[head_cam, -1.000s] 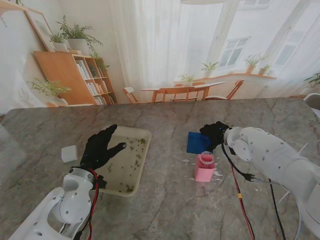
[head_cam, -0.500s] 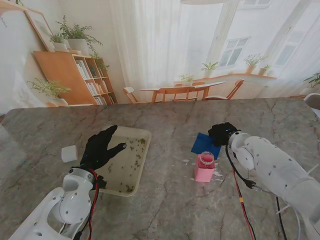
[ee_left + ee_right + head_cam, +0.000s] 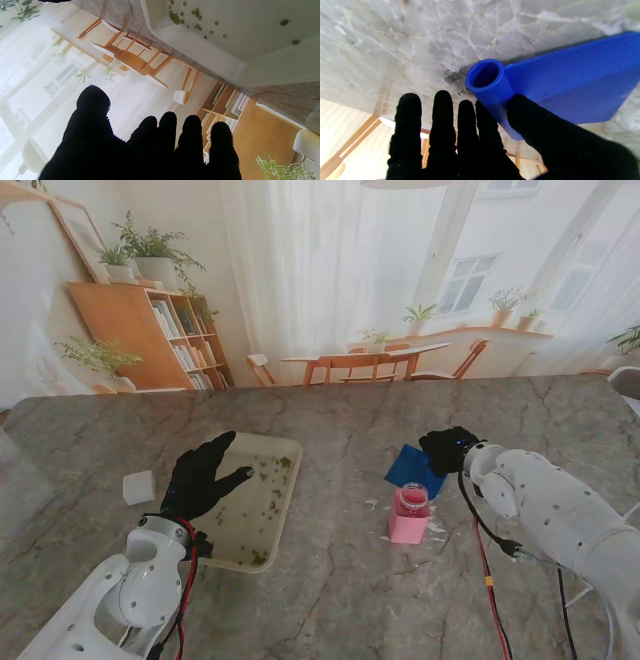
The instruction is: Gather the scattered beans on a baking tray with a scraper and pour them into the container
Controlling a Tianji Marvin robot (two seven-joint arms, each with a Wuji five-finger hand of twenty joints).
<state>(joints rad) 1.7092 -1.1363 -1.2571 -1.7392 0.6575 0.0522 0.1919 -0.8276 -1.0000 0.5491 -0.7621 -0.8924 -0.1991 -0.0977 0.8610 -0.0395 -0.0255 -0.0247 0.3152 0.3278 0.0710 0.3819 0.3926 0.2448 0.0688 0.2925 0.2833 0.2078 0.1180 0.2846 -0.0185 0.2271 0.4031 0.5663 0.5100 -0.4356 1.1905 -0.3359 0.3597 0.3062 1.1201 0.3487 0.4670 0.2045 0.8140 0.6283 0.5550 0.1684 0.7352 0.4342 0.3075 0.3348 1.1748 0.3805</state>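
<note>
A cream baking tray (image 3: 243, 525) lies left of centre with green beans (image 3: 272, 480) scattered in it; the left wrist view shows its rim (image 3: 200, 50) and the beans (image 3: 186, 17). My left hand (image 3: 198, 475) hovers open over the tray's left edge, fingers (image 3: 167, 135) spread and holding nothing. The blue scraper (image 3: 410, 467) is right of centre, just beyond the pink container (image 3: 409, 518). My right hand (image 3: 448, 448) grips it. In the right wrist view the thumb and index finger of that hand (image 3: 470, 145) pinch the tubular handle of the scraper (image 3: 570, 80), close over the marble.
A small white block (image 3: 139, 486) lies on the marble table (image 3: 330, 600) left of the tray. White scraps (image 3: 436, 527) lie around the pink container. A red cable (image 3: 480, 570) hangs along my right arm.
My right hand has drawn to the right and a little nearer to me, taking the blue scraper along and turning it slightly. The left hand and the tray have stayed put.
</note>
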